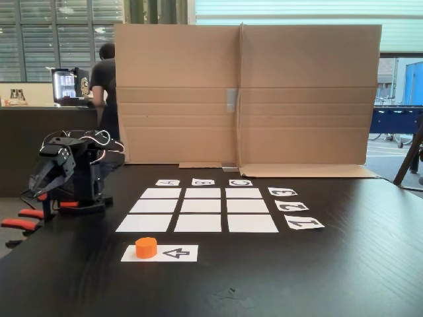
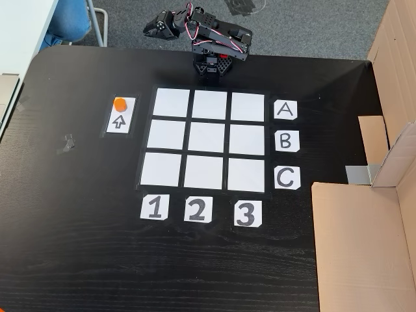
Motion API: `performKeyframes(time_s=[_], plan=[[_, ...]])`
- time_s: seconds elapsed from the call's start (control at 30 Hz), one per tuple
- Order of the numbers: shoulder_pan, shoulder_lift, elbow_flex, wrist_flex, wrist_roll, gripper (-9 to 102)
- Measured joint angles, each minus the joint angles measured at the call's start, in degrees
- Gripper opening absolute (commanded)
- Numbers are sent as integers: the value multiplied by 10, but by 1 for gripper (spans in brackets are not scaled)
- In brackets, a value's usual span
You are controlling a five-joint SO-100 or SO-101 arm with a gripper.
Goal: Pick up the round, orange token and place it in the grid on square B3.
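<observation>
Both fixed views: one token [image 1: 146, 247] on arrow card [image 1: 178, 253] beside nine-square grid [image 2: 203, 139]; end effector [image 2: 153, 29] closed.

One fixed view sits low, near table height, at the table's [image 1: 344, 277] front edge, facing across the dark top toward a cardboard screen [image 1: 244, 92] at 12 o'clock; the grid [image 1: 198, 208] lies mid-distance, the arm [image 1: 69, 175] at 9 o'clock. The other fixed view hangs high above, looking almost straight down, taking in nearly the whole table [image 2: 71, 247], with the arm [image 2: 208, 42] at 12 o'clock and the cardboard [image 2: 361, 253] at 4 o'clock. Both fixed views share the grid [image 2: 207, 140], its letter and number cards, the arrow card and the arm.
</observation>
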Motion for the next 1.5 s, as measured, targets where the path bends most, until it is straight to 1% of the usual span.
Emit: performKeyframes(time_s=[1.23,1.37,1.5], plan=[[0,0,0,0,0,-1],[-27,-3,0,1,-13,-1],[-34,-40,-3,1,-16,-1]])
